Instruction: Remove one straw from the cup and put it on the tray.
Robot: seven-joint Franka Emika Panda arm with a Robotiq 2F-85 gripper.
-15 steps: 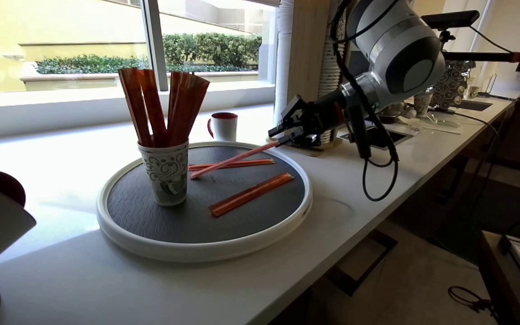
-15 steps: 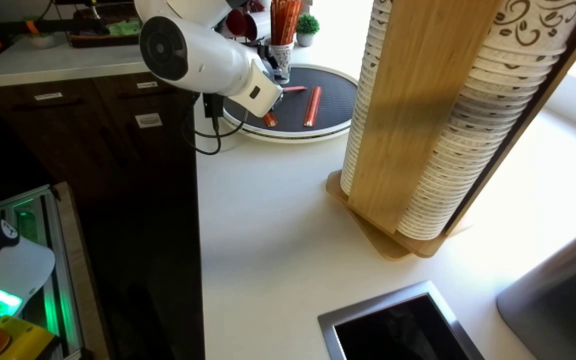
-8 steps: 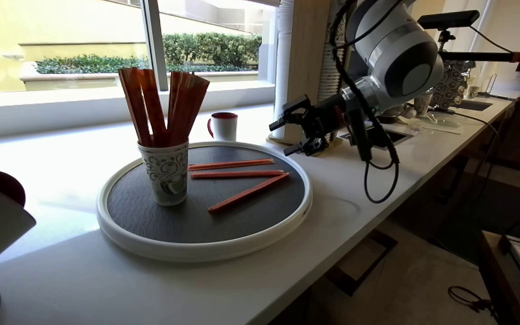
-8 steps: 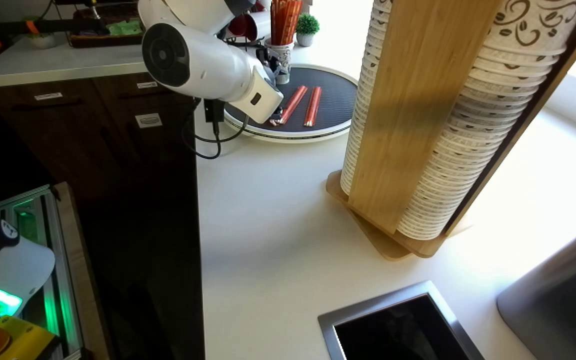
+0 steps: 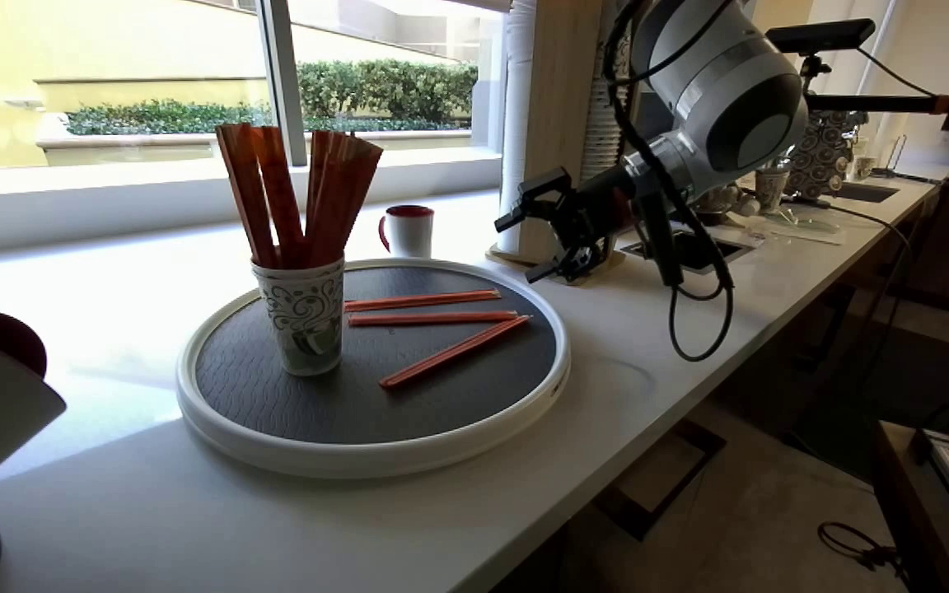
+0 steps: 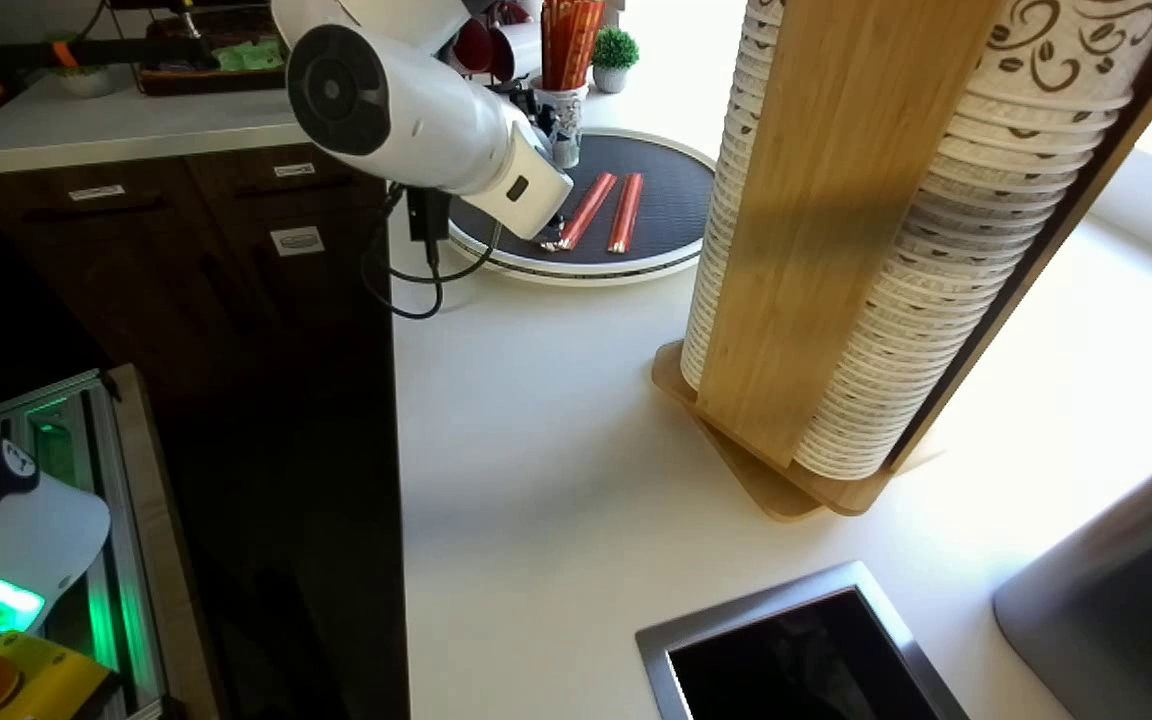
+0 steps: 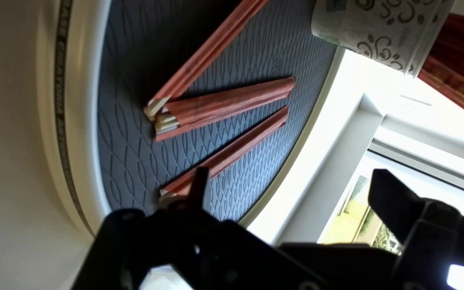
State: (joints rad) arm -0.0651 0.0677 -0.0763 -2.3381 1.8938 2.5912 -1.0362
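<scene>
Hanging spread, the gripper (image 5: 517,249) likely needs no grip, since three straws (image 5: 433,318) lie on the tray (image 5: 318,412), toward three o'clock from the cup (image 5: 300,317) in an exterior view.

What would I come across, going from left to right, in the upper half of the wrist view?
Countertop → lettered rim of the tray → three red packets lying on the tray → patterned cup → darker red packets sticking out of the cup, at the right edge.
</scene>
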